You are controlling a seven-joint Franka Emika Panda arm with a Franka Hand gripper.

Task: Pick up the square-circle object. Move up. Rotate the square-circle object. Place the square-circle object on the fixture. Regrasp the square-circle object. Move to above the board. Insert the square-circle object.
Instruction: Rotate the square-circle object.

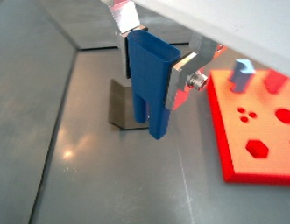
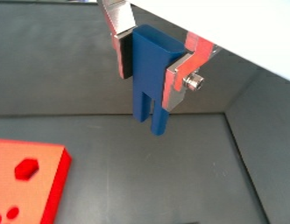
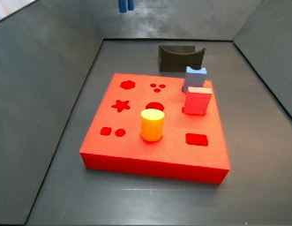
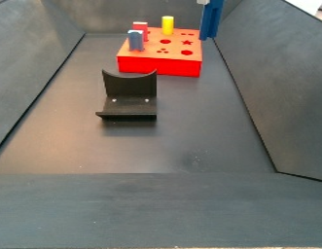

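Note:
My gripper (image 1: 154, 66) is shut on the square-circle object (image 1: 150, 83), a dark-blue piece held upright with its two peg legs pointing down; both wrist views show the silver fingers (image 2: 179, 77) clamping its flat body. In both side views the piece hangs at the top edge of the picture (image 3: 124, 5) (image 4: 210, 17), high off the floor. The dark fixture (image 4: 128, 94) stands on the floor apart from the red board (image 3: 148, 156). In a wrist view the fixture (image 1: 120, 107) lies behind the legs, with the board (image 1: 235, 133) off to one side.
On the board stand a yellow cylinder (image 3: 152, 124), a red block and a light-blue block (image 3: 197, 93). Grey sloping walls (image 4: 33, 68) enclose the floor on all sides.

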